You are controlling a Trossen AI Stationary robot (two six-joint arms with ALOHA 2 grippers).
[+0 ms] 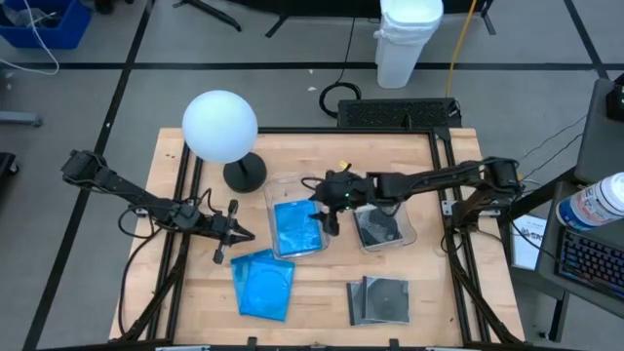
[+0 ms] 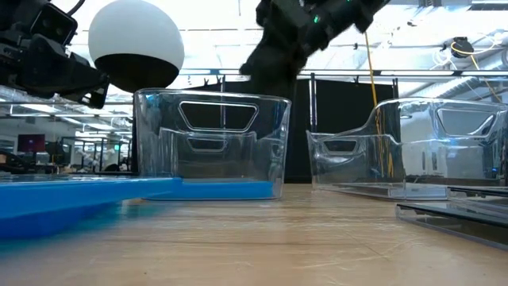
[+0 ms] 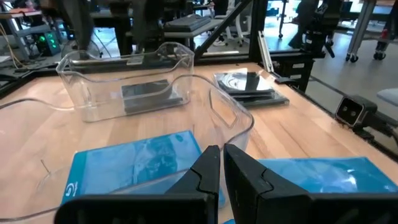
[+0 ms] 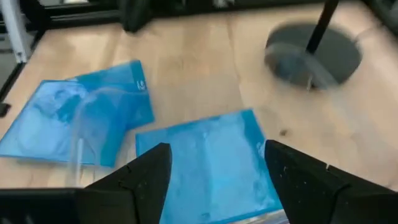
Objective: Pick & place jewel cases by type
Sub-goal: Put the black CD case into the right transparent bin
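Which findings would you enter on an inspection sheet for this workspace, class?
Surface: wooden table, bare between items.
Job's things: one blue case in the left bin; dark case in the right bin; blue cases and dark cases loose at the near edge.
Clutter: globe lamp.
Grippers: right gripper open above the left bin; left gripper shut, empty, beside it.
Cables: black loop behind the table.
Surroundings: white container on the floor.
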